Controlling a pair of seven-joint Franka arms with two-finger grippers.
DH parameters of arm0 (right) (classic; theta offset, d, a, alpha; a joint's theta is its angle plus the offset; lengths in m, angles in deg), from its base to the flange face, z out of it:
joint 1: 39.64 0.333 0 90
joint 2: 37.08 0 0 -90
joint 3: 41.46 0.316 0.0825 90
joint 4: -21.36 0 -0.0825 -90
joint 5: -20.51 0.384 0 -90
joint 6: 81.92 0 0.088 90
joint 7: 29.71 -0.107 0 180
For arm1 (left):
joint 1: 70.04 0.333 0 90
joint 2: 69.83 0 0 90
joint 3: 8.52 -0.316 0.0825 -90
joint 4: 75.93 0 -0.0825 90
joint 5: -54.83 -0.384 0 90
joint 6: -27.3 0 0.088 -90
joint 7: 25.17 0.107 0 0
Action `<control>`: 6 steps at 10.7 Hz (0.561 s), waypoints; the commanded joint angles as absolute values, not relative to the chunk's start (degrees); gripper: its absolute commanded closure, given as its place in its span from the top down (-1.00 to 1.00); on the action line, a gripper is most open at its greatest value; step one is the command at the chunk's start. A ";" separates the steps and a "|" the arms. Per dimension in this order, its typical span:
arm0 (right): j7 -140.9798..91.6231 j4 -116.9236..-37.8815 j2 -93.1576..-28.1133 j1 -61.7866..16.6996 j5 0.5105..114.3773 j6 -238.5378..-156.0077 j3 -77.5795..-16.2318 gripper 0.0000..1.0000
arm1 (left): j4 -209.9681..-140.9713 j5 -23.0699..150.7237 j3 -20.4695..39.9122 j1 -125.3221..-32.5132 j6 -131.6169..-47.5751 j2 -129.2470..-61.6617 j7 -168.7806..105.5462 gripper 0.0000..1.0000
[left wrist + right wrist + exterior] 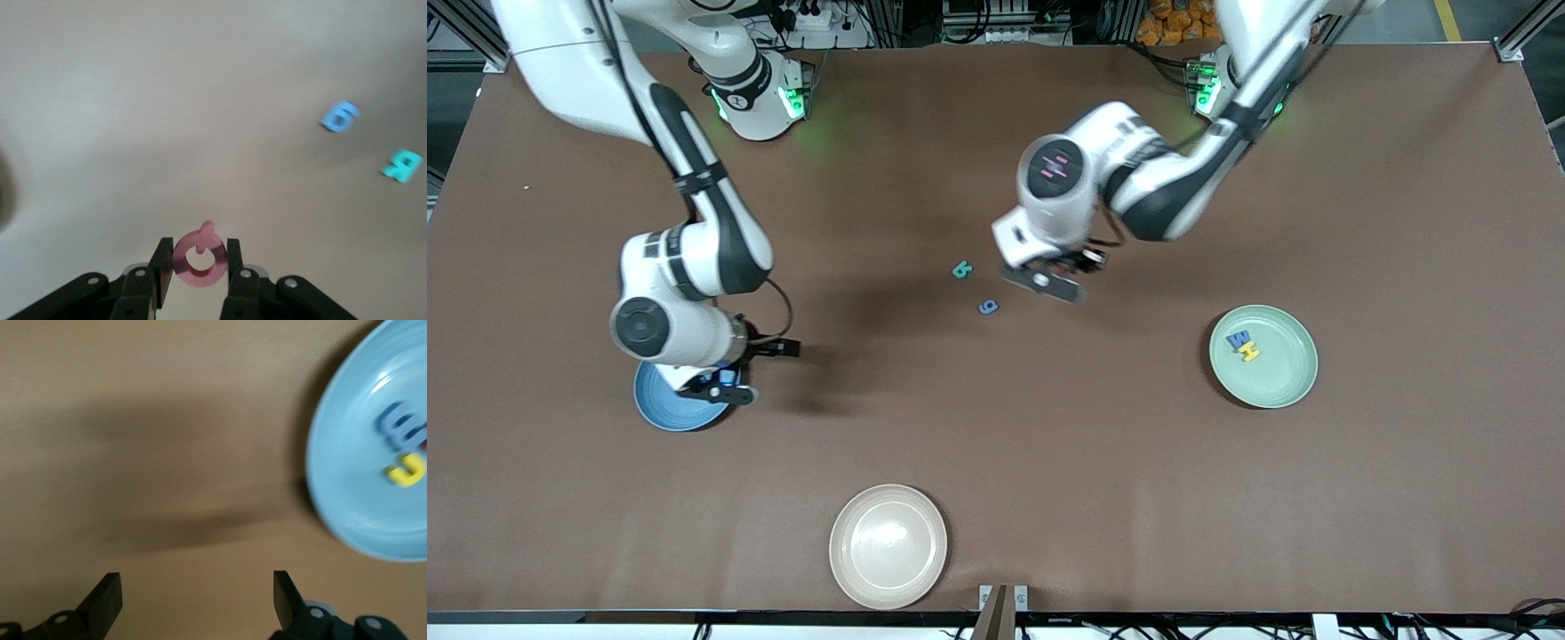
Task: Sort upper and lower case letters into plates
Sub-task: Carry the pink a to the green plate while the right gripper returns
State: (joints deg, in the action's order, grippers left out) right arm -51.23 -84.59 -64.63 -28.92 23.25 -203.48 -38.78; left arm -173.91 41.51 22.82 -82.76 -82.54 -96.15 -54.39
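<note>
1. The left gripper (198,259) is clamped on a pink letter (199,256), up over the table's (1049,462) middle.
2. Just beside it on the table lie a teal letter (961,269) and a blue letter (987,308), the blue one nearer the front camera.
3. The green plate (1285,382), toward the left arm's end, holds a blue W (1238,340) touching a yellow letter (1251,352).
4. The blue plate (353,487), toward the right arm's end, holds a blue and a yellow letter (408,469).
5. The right gripper (197,597) hangs with fingers spread wide and empty, by the blue plate's edge.
6. A beige plate (888,546) sits nearest the front camera.

Pink letter (199,261) (brown table (996,444))
</note>
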 commanded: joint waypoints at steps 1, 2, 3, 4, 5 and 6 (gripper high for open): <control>-61.92 -82.71 -65.03 -21.49 27.09 -203.55 -39.08 1.00 | -175.34 43.41 23.30 -75.96 -80.02 -93.30 -54.26 -1.00; -67.45 -81.66 -65.73 -18.32 27.28 -203.90 -39.08 1.00 | -175.34 43.50 23.21 -73.67 -79.75 -93.04 -54.35 -1.00; -72.46 -80.17 -66.52 -15.67 27.36 -204.00 -39.08 1.00 | -175.42 43.41 23.21 -71.04 -79.49 -93.04 -54.17 -1.00; -77.21 -78.42 -67.40 -13.21 27.45 -204.00 -39.08 1.00 | -175.43 43.41 23.21 -68.84 -78.70 -93.21 -53.65 -1.00; -81.96 -76.49 -68.62 -10.92 27.80 -204.00 -39.08 1.00 | -175.43 43.41 23.13 -66.81 -78.52 -93.47 -53.73 -1.00; -85.49 -74.73 -70.12 -8.47 29.11 -204.61 -39.08 1.00 | -175.43 43.41 23.12 -64.36 -78.43 -93.65 -53.64 -1.00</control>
